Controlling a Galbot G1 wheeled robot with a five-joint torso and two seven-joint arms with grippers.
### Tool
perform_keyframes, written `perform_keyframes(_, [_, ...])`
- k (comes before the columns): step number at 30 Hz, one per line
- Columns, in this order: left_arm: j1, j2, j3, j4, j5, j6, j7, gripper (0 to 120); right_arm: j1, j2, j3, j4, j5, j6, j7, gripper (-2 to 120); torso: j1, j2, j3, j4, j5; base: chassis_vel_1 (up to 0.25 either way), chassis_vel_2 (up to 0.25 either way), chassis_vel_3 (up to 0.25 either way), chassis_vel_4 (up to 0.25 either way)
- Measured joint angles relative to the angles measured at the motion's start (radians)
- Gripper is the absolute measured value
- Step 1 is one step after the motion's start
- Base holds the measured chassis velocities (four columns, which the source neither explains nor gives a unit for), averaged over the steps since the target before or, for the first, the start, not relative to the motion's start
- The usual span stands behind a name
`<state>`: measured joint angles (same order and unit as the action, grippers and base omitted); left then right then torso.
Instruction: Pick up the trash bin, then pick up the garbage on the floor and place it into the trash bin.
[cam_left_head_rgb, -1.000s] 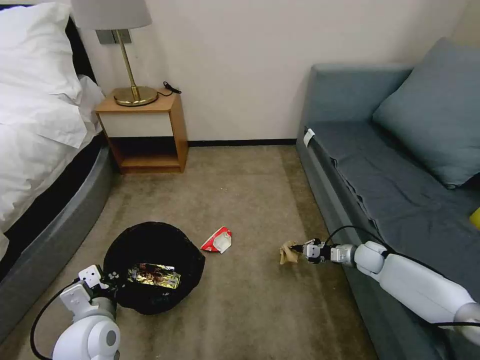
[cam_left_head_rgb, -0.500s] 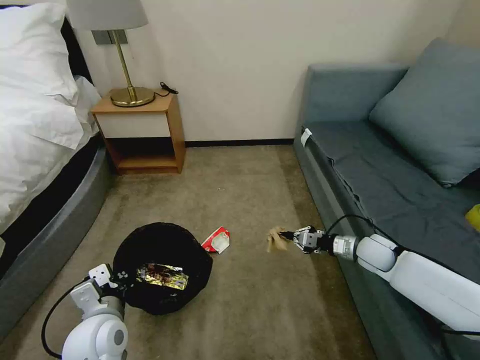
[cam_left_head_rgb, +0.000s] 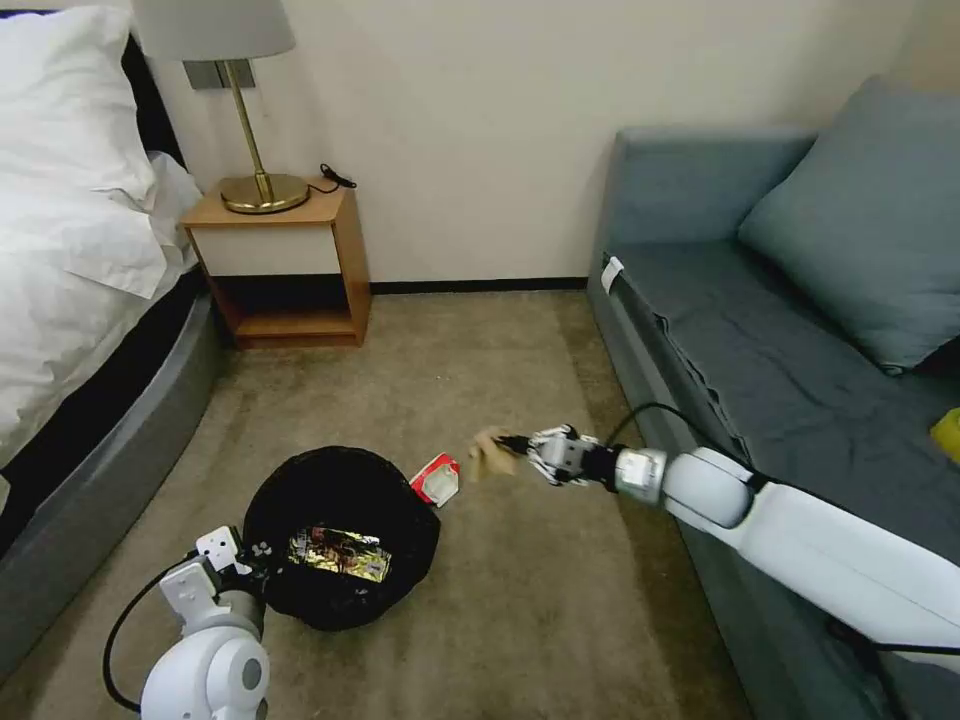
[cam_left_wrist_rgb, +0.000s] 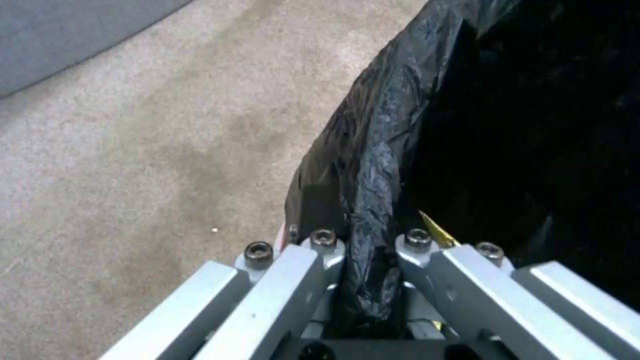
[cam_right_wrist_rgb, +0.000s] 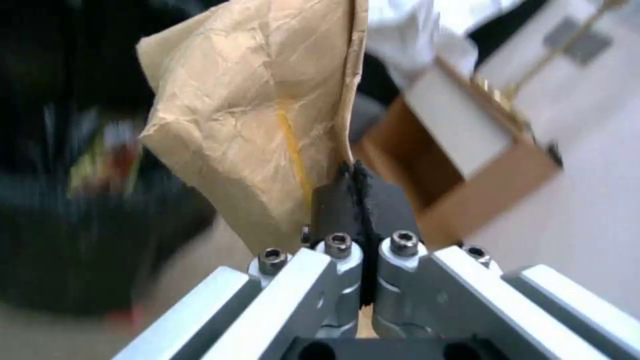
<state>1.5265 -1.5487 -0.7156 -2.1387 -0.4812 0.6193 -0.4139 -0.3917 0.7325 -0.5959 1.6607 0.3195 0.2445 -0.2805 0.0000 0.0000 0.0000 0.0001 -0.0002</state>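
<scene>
Carrying the tan paper wad (cam_left_head_rgb: 489, 455) clamped in the right gripper (cam_left_head_rgb: 518, 446) above the floor (cam_left_head_rgb: 520, 620), release only over the trash bin (cam_left_head_rgb: 340, 535), whose liner rim the left gripper (cam_left_wrist_rgb: 365, 260) pinches.

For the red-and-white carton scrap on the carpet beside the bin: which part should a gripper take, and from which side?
Probably the raised white edge of the red-and-white carton scrap, coming from above on the sofa side. It lies low on the carpet, close against the trash bin, so the bin blocks the other side. A steep descent with the jaws straddling that upturned edge looks the safest.
</scene>
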Motion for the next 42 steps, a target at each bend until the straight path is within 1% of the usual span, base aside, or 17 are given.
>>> perform_keyframes(1, [0.0, 0.0, 0.0, 0.0, 0.0, 0.0, 0.0, 3, 0.0, 0.0, 0.0, 0.0, 0.0, 0.0, 0.0, 0, 0.0, 0.0, 0.0, 0.0, 0.0, 0.0, 0.0, 0.0, 0.0])
perform_keyframes(5, [0.001, 0.0, -0.005, -0.009, 0.001, 0.002, -0.001, 3, 0.106, 0.066, -0.1, 0.086, 0.09, -0.05, 0.048, 0, 0.0, 0.0, 0.0, 0.0, -0.0001, 0.0, 0.0, 0.0, 0.0])
perform_keyframes(6, [0.001, 0.0, -0.005, -0.009, 0.001, 0.002, -0.001, 3, 0.106, 0.066, -0.1, 0.086, 0.09, -0.05, 0.048, 0, 0.0, 0.0, 0.0, 0.0, -0.0001, 0.0, 0.0, 0.0, 0.0])
perform_keyframes(11, [0.001, -0.005, -0.004, -0.018, 0.005, 0.006, -0.001, 3, 0.196, 0.141, -0.246, 0.11, 0.14, -0.084, 0.099, 0, 0.0, 0.0, 0.0, -0.0001, -0.0002, 0.0, 0.0, 0.0, 0.0])
perform_keyframes(12, [0.001, -0.005, -0.004, -0.018, 0.005, 0.006, -0.001, 3, 0.196, 0.141, -0.246, 0.11, 0.14, -0.084, 0.099, 0, 0.0, 0.0, 0.0, -0.0001, -0.0002, 0.0, 0.0, 0.0, 0.0])
perform_keyframes(16, [0.002, -0.011, -0.002, -0.026, 0.011, 0.007, -0.002, 3, 0.234, 0.213, -0.347, 0.051, 0.132, -0.086, 0.118, 0, 0.0, 0.0, 0.0, 0.0, -0.0001, 0.0, 0.0, 0.0, 0.0])
perform_keyframes(21, [0.005, -0.016, -0.002, -0.032, 0.014, 0.007, -0.002, 3, 0.252, 0.271, -0.411, -0.007, 0.126, -0.088, 0.157, 0, 0.0, 0.0, 0.0, 0.0, 0.0, 0.0, 0.0, 0.0, 0.0])
perform_keyframes(25, [0.01, -0.016, -0.005, -0.039, 0.014, 0.007, -0.002, 3, 0.254, 0.298, -0.429, -0.031, 0.115, -0.09, 0.189, 0, 0.0, 0.0, 0.0, 0.0, 0.0, 0.0, 0.0, 0.0, 0.0])
perform_keyframes(26, [0.011, -0.015, -0.007, -0.041, 0.014, 0.007, -0.002, 3, 0.254, 0.298, -0.429, -0.031, 0.115, -0.09, 0.195, 4, 0.0, 0.0, 0.0, 0.0, 0.0, 0.0, 0.0, 0.0, 0.0])
perform_keyframes(27, [0.011, -0.015, -0.007, -0.041, 0.014, 0.007, -0.002, 3, 0.254, 0.298, -0.429, -0.031, 0.115, -0.09, 0.195, 4, 0.0, 0.0, 0.0, 0.0, 0.0, 0.0, 0.0, 0.0, 0.0])
perform_keyframes(31, [0.011, -0.013, -0.013, -0.045, 0.012, 0.008, -0.002, 3, 0.251, 0.293, -0.424, -0.007, 0.125, -0.101, 0.209, 21, 0.0, 0.0, 0.0, -0.0001, 0.0, 0.0, 0.0, 0.0, 0.0])
perform_keyframes(32, [0.011, -0.013, -0.013, -0.045, 0.012, 0.008, -0.002, 3, 0.251, 0.293, -0.424, -0.007, 0.125, -0.101, 0.209, 21, 0.0, 0.0, 0.0, -0.0001, 0.0, 0.0, 0.0, 0.0, 0.0])
perform_keyframes(36, [0.009, -0.012, -0.013, -0.045, 0.011, 0.008, -0.002, 3, 0.238, 0.284, -0.41, 0.018, 0.128, -0.106, 0.232, 41, 0.0, 0.0, 0.0, 0.0001, 0.0003, 0.0, 0.0, 0.0, 0.0])
perform_keyframes(37, [0.009, -0.012, -0.013, -0.045, 0.011, 0.008, -0.002, 3, 0.238, 0.284, -0.41, 0.018, 0.128, -0.106, 0.232, 41, 0.0, 0.0, 0.0, 0.0001, 0.0003, 0.0, 0.0, 0.0, 0.0])
perform_keyframes(39, [0.01, -0.01, -0.017, -0.047, 0.009, 0.009, -0.002, 3, 0.228, 0.253, -0.347, 0.053, 0.134, -0.108, 0.237, 49, 0.0, 0.0, 0.0, 0.0001, 0.0003, 0.0, 0.0, 0.0, 0.0])
perform_keyframes(41, [0.009, -0.005, -0.029, -0.047, 0.008, 0.009, -0.002, 3, 0.207, 0.195, -0.238, 0.105, 0.143, -0.114, 0.24, 59, 0.0, 0.0, 0.0, 0.0001, 0.0002, 0.0, 0.0, 0.0, 0.0])
perform_keyframes(42, [0.009, -0.005, -0.029, -0.047, 0.008, 0.009, -0.002, 3, 0.207, 0.195, -0.238, 0.105, 0.143, -0.114, 0.24, 59, 0.0, 0.0, 0.0, 0.0001, 0.0002, 0.0, 0.0, 0.0, 0.0])
